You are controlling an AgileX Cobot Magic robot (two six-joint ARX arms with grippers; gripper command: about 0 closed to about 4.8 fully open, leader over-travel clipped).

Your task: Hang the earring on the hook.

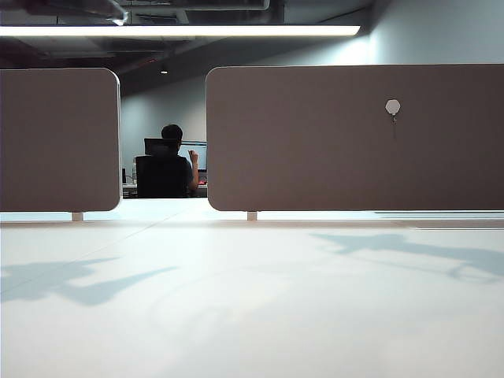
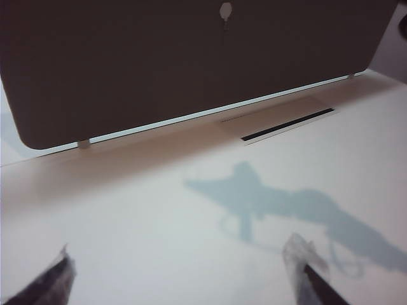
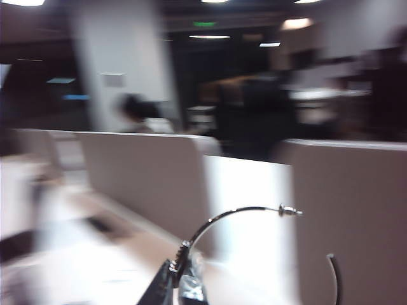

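The hook point(image 1: 394, 118) is a tiny dark piece under a pale hexagonal pad point(image 1: 393, 105), high on the right partition panel. From the left wrist view the pad point(image 2: 226, 10) shows near the top edge of the picture, on that panel. My left gripper point(image 2: 181, 279) hovers open over bare table, nothing between its fingers point(image 2: 304, 265). My right gripper point(image 3: 180, 272) is shut on the earring point(image 3: 236, 210). The thin silver hoop arcs up out of the jaws to its small ball end point(image 3: 289, 210). Only a gripper's fingertip appears at the top left edge of the exterior view, with the grippers' shadows on the table.
Two brown partition panels point(image 1: 59, 138) stand along the table's far edge with a gap between them. A grey cable slot point(image 2: 287, 124) lies in the table below the right panel. A person point(image 1: 172, 161) sits at a desk far behind. The right wrist view is motion-blurred.
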